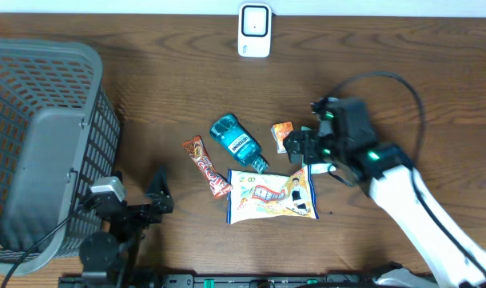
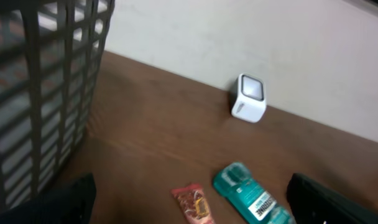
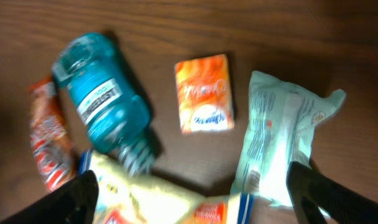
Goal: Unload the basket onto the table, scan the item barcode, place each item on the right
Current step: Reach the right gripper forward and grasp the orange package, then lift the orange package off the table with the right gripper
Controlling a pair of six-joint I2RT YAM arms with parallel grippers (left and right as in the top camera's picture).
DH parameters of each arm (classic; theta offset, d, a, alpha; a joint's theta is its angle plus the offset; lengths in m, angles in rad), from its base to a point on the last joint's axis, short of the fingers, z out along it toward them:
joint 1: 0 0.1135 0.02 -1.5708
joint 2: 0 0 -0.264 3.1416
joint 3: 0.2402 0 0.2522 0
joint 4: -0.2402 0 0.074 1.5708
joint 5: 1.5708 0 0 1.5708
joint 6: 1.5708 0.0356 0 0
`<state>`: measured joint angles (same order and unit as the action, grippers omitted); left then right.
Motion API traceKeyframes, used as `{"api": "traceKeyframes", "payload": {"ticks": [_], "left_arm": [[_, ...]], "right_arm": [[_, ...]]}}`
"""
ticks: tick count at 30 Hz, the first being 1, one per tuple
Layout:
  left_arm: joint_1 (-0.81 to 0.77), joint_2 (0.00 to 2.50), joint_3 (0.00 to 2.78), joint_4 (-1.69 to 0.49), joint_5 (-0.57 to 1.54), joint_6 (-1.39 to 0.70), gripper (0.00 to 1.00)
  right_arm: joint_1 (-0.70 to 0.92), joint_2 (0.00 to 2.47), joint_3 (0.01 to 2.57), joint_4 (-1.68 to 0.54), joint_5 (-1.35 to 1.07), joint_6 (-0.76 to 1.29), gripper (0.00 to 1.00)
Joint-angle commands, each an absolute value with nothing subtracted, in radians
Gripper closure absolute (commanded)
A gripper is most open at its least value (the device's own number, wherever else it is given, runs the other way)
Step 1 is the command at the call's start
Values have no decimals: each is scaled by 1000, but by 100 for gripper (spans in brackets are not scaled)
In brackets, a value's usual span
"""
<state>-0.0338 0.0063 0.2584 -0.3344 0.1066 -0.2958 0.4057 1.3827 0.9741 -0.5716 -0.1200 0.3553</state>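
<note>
Hovering right jaws, wide and empty, over the pile: pale pack [image 3: 279,146] at their right edge, orange sachet [image 3: 204,93] centred just ahead. Left jaws wide, empty. Nothing lifted; scanner [image 1: 254,30] well apart. Grasp and scan remain.

Four packets [image 1: 271,194], one bottle [image 1: 237,142], one scanner [image 1: 253,30]

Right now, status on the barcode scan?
Left gripper open, empty. Right gripper open over pale green plastic packet, nothing held. White cube scanner unobstructed.
</note>
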Motion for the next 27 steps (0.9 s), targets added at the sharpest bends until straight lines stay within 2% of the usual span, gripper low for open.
{"api": "traceKeyframes", "payload": {"ticks": [1, 8, 13, 19, 27], "left_arm": [[-30, 3, 186, -302, 117, -305, 2], [-30, 4, 148, -306, 117, -305, 2], [-30, 4, 148, -312, 117, -305, 2], [-30, 4, 148, -313, 117, -305, 2], [-30, 4, 148, -318, 117, -305, 2]], "right_arm": [[461, 1514, 1109, -597, 115, 342, 19], [520, 1693, 1258, -641, 329, 309, 37], [603, 1813, 1281, -616, 397, 309, 40], [643, 1915, 1284, -591, 496, 309, 37], [643, 2015, 1296, -586, 517, 309, 46]]}}
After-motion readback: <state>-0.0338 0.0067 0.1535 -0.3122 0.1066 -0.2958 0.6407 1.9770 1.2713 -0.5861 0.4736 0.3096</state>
